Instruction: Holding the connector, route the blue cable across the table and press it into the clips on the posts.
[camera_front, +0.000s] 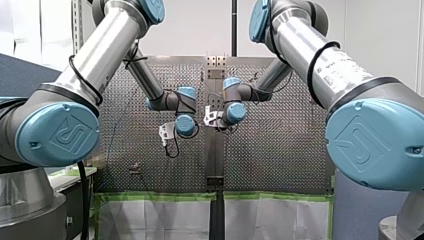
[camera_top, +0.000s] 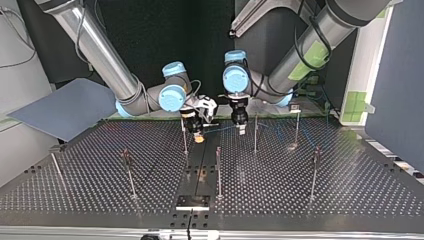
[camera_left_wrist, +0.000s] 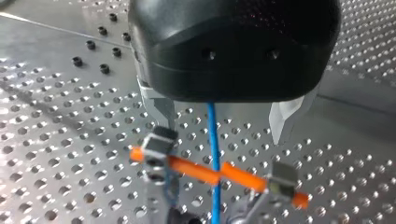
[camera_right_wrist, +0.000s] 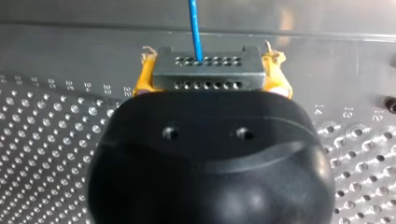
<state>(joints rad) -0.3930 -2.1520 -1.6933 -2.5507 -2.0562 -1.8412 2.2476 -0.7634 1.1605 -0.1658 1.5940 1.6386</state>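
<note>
Top view, from left to right: my right pincer (camera_top: 198, 131) hangs just left of the frame's centre, low over the worktop (camera_top: 350, 185). My left pincer (camera_top: 241, 127) hangs just right of centre, and the blue cable (camera_top: 220, 129) stretches between the 2. A thin post (camera_top: 255, 134) stands just beside my left pincer, on its right. More posts stand further right and lower in the frame. Whether the cable sits in any clip is too small to tell.

Right wrist view shows my right pincer clamped on the grey connector (camera_right_wrist: 208, 70), with 1 yellow pad (camera_right_wrist: 144, 79) on each side. The cable leaves the connector's far face straight ahead. Left wrist view shows my left pincer spread wide, its 2 metal fingers (camera_left_wrist: 159, 109) well apart. The cable runs through the gap between them and touches neither.

The step in hand looks like taking the cable in my left pincer as a guide close to the connector. To do it well, centre the cable in the gap and close only enough that it can slide. Hold the connector firmly and the cable lightly taut. Then bring the cable over the nearest post and press straight down, since slack would likely snag on other posts.
</note>
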